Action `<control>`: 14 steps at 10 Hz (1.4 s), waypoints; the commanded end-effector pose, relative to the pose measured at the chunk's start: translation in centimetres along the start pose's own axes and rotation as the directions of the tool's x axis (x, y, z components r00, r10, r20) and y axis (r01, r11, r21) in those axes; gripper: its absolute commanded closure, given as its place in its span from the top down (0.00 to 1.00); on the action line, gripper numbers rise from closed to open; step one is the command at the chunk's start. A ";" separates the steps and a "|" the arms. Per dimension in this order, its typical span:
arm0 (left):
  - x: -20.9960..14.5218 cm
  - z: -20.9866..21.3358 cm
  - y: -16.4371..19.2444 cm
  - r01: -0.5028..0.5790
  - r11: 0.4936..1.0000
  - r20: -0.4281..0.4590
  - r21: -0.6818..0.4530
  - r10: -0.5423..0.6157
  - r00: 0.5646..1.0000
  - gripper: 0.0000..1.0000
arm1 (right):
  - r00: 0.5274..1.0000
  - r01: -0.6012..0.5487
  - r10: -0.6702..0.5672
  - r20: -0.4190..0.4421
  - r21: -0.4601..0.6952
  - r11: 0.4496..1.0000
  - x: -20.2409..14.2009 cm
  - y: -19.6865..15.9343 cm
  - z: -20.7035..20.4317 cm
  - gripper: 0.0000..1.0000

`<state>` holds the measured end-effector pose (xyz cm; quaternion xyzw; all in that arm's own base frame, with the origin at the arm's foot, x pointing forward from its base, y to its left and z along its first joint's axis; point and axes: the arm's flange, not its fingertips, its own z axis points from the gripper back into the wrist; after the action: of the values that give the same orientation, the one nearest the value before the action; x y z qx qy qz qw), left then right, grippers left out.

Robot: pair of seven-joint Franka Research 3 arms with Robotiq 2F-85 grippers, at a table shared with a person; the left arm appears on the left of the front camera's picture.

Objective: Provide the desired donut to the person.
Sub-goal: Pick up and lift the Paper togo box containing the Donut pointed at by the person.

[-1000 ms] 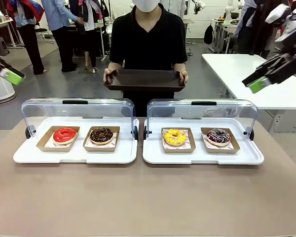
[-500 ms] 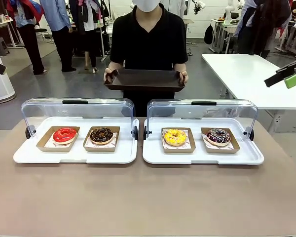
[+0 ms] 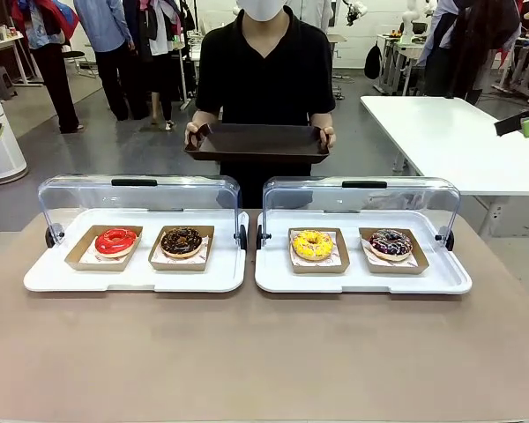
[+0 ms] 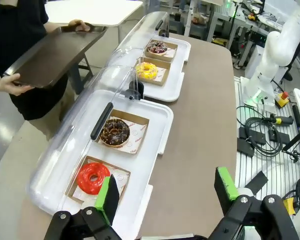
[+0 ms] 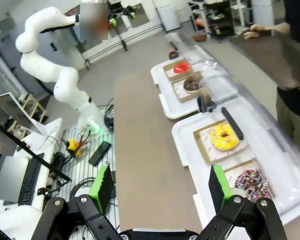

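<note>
Along the far edge of the worktop [image 3: 264, 352], two white trays [image 3: 37, 279] stand with clear lids [image 3: 141, 196] tipped back, so the four donuts can be reached: red donut [image 3: 115, 240] and chocolate donut [image 3: 182, 240] towards the left corner, yellow donut [image 3: 312, 244] and sprinkled donut [image 3: 391, 242] towards the right. Beyond that edge the person [image 3: 264, 70] holds one brown tray [image 3: 258, 141] level, seemingly to receive whichever is wanted. The left tool [image 4: 167, 192] and right tool [image 5: 160, 187] hang raised, fingers apart, empty.
</note>
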<state>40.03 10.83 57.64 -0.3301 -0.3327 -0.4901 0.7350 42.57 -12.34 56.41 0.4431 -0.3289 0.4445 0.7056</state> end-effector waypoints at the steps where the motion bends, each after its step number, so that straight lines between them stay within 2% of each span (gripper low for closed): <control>1: -1.0 0.1 -0.4 -0.015 1.000 0.025 0.025 0.015 1.000 1.00 | 1.000 -0.024 0.023 -0.004 -0.048 0.999 -0.9 0.9 -0.8 1.00; 2: -1.4 0.6 -0.5 -0.022 0.999 0.028 0.033 0.022 0.999 1.00 | 0.999 -0.017 0.015 -0.043 -0.051 0.999 -1.2 1.0 -0.6 1.00; 7: -1.6 1.6 -0.2 -0.039 0.998 0.006 0.042 0.039 0.999 1.00 | 0.994 -0.008 -0.001 -0.110 -0.086 0.996 -1.8 1.4 -0.6 1.00; 8: -1.6 1.6 -0.2 -0.039 0.998 0.006 0.042 0.039 0.999 1.00 | 0.997 0.008 -0.012 -0.073 -0.055 0.998 -1.4 0.9 0.1 1.00; 14: -1.6 1.6 -0.2 -0.039 0.998 0.006 0.042 0.039 0.999 1.00 | 0.997 0.008 -0.012 -0.073 -0.055 0.998 -1.4 0.9 0.1 1.00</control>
<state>39.12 12.82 57.10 -0.3218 -0.3367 -0.4668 0.7518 41.18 -12.73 55.54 0.4034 -0.3083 0.4499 0.7347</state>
